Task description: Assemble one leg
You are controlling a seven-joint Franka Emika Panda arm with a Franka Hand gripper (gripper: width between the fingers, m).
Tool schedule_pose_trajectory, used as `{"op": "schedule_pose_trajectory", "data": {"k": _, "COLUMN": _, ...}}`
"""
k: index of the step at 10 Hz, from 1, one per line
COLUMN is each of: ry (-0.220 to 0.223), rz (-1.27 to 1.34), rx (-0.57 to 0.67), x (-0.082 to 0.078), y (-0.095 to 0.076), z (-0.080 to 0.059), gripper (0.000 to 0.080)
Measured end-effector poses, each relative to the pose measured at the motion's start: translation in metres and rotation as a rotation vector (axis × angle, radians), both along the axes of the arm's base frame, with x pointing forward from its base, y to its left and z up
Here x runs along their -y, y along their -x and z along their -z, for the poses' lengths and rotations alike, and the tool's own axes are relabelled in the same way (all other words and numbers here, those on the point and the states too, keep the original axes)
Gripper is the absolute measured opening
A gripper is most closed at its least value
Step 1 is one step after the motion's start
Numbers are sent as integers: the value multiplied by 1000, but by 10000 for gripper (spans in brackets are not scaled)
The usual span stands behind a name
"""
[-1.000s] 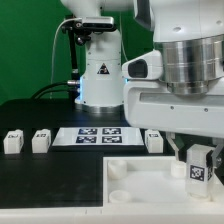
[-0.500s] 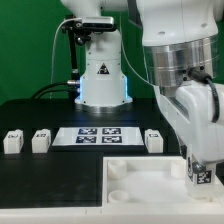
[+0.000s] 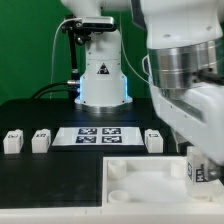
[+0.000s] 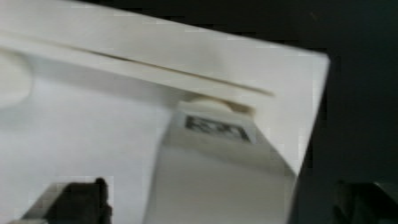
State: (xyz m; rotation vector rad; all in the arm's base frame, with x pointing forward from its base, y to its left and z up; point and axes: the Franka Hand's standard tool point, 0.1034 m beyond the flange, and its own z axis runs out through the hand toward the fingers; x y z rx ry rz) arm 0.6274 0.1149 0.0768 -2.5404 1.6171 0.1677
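My gripper [image 3: 200,163] is open around a leg [image 3: 201,172], a small white post with a black-and-white tag, standing upright at the right end of the large white tray [image 3: 135,183]. In the wrist view the leg [image 4: 222,165] runs out from between my dark fingers [image 4: 75,203], tag [image 4: 217,127] facing the camera. Its far end meets a round socket [image 4: 214,98] near the tray's rim [image 4: 160,68]. How deep it sits is hidden. Three more legs stand on the black table: two at the exterior view's left [image 3: 12,141] [image 3: 41,141] and one right of the marker board [image 3: 154,140].
The marker board [image 3: 98,135] lies flat behind the tray. The arm's white base [image 3: 100,75] stands at the back. The tray has another round socket [image 3: 117,170] at its near left corner. A green backdrop closes off the rear.
The wrist has turned over the tray's right end, and the gripper has opened around the leg. The three loose legs have not moved.
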Motion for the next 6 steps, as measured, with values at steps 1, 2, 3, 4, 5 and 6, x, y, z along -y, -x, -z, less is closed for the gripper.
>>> {"op": "schedule_pose_trajectory", "data": {"k": 1, "ry": -2, "rz": -102, "rx": 18, "x": 1, "y": 0, "z": 0, "gripper": 639}}
{"op": "schedule_pose_trajectory", "data": {"k": 2, "ry": -5, "rz": -222, "rx": 38, "x": 2, "y": 0, "z": 0, "gripper": 648}}
{"op": "schedule_pose_trajectory", "data": {"k": 3, "ry": -8, "rz": -311, "rx": 52, "x": 2, "y": 0, "z": 0, "gripper": 648}}
{"op": "schedule_pose_trajectory", "data": {"k": 4, "ry": -5, "rz": -391, "rx": 61, "x": 2, "y": 0, "z": 0, "gripper": 649}}
{"op": "schedule_pose_trajectory", "data": {"k": 5, "ry": 20, "rz": -638, "rx": 72, "x": 1, "y": 3, "z": -1, "gripper": 649}}
{"op": "schedule_pose_trajectory", "data": {"k": 6, "ry": 22, "rz": -826, "rx": 104, "x": -1, "y": 1, "z": -2, "gripper": 649}}
